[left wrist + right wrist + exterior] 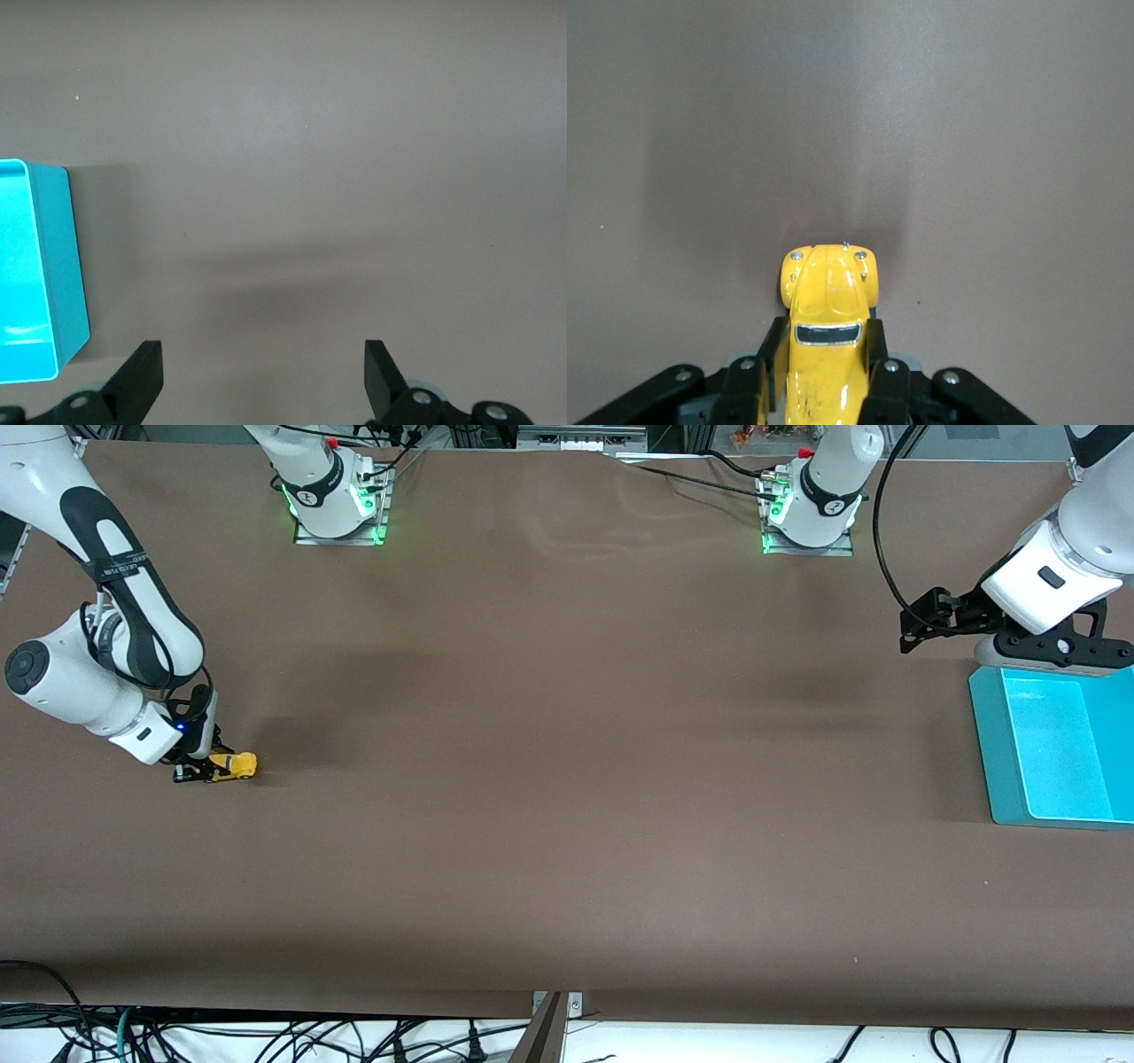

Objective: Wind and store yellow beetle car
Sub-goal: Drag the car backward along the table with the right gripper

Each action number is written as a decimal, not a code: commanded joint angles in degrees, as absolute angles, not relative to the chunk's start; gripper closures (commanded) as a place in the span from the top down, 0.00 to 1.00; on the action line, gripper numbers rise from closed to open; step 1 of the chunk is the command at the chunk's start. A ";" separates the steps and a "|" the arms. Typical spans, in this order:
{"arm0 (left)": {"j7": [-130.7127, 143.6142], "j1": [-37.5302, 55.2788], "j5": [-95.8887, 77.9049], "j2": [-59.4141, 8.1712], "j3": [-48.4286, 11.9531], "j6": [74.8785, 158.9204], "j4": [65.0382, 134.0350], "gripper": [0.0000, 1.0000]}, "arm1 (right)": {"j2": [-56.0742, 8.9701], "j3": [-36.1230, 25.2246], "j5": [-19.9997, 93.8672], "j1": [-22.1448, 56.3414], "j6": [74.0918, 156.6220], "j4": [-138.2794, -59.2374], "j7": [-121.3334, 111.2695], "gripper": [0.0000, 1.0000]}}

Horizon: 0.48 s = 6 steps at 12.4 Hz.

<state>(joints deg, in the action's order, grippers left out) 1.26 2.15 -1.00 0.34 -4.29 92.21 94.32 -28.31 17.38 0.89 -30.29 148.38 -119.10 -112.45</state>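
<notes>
The yellow beetle car (236, 765) is a tiny rounded toy down at the brown table, at the right arm's end. My right gripper (213, 770) is shut on it, one finger on each side of its body. In the right wrist view the car (826, 328) fills the space between the fingers (879, 354) with its rounded end pointing away from the wrist. My left gripper (1054, 654) is open and empty, held over the table at the teal bin's (1054, 744) farther edge. The left wrist view shows its fingertips (146, 367) wide apart over bare table.
The teal bin stands at the left arm's end of the table and shows at the edge of the left wrist view (40, 274). The two arm bases (337, 500) stand along the table's farther edge. Cables hang off the nearer edge.
</notes>
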 commanded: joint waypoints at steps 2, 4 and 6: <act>0.00 1.85 -1.23 0.09 -4.39 91.05 92.99 1.00 | -32.87 18.45 0.09 -31.38 145.83 -116.38 -112.24 0.41; 0.00 1.85 -1.14 0.09 -4.39 91.05 92.90 1.00 | -32.78 19.50 0.09 -31.29 143.19 -114.53 -110.49 0.69; 0.09 1.85 -1.14 -0.35 -4.39 91.05 92.99 1.00 | -32.61 20.73 0.09 -31.29 140.81 -112.77 -107.68 1.00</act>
<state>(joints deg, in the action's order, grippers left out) 1.26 2.15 -1.00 0.33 -4.29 92.21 94.32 -30.56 18.72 0.84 -30.41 143.27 -115.75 -110.35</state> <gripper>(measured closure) 0.000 0.396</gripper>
